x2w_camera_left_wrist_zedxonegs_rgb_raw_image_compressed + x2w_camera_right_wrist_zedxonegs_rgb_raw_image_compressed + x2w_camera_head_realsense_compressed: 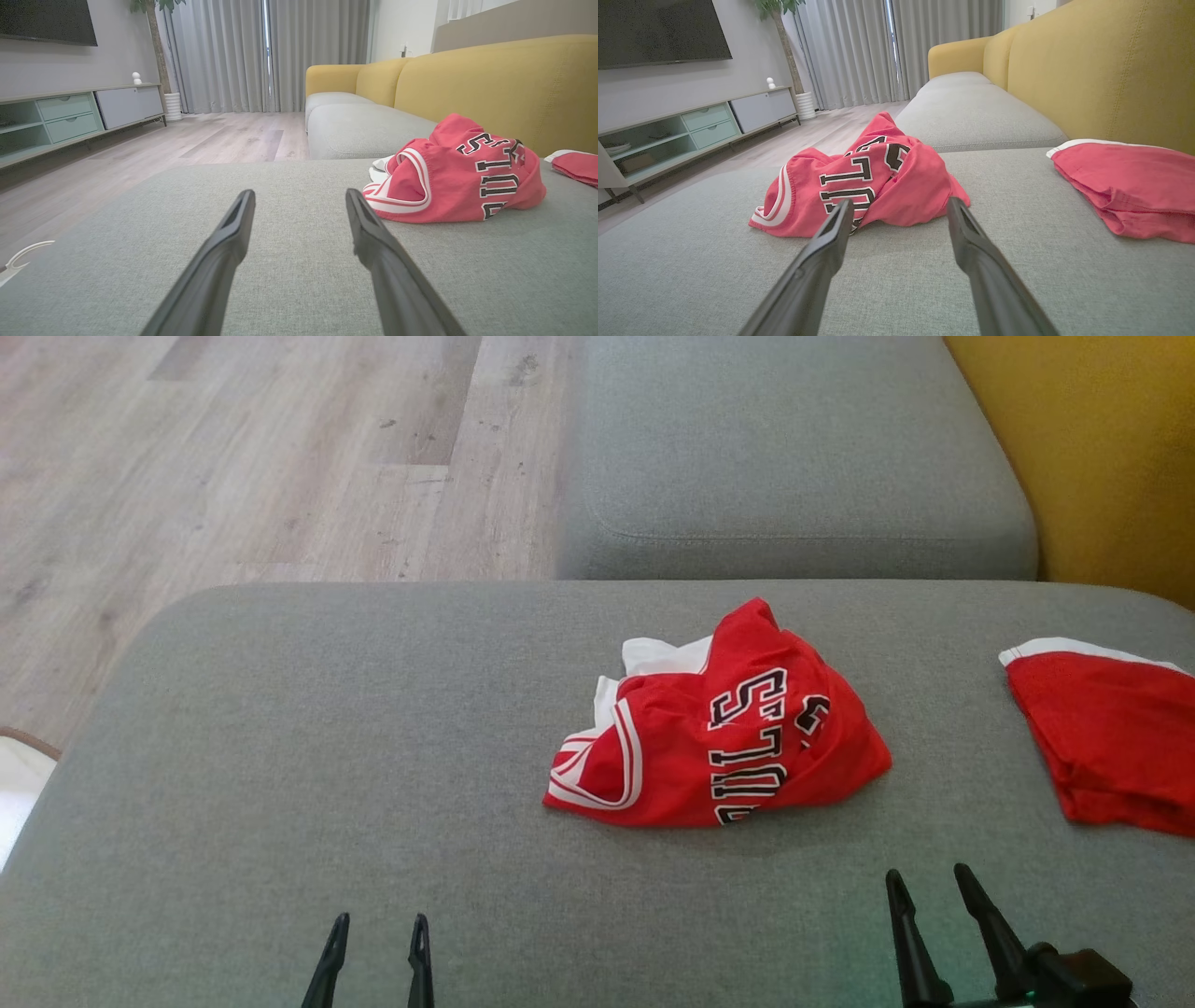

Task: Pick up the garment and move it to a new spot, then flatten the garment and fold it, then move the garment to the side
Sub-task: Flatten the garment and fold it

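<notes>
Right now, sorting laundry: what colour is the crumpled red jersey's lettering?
Black lettering edged white, clearest in head view.

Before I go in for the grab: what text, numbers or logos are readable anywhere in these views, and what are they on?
"ULLS": black, white-edged block letters running sideways on the crumpled red jersey; folds hide the rest of the word.
A cut-off character on a fold beside those letters: unreadable.
On the second red garment: no text showing.
</notes>
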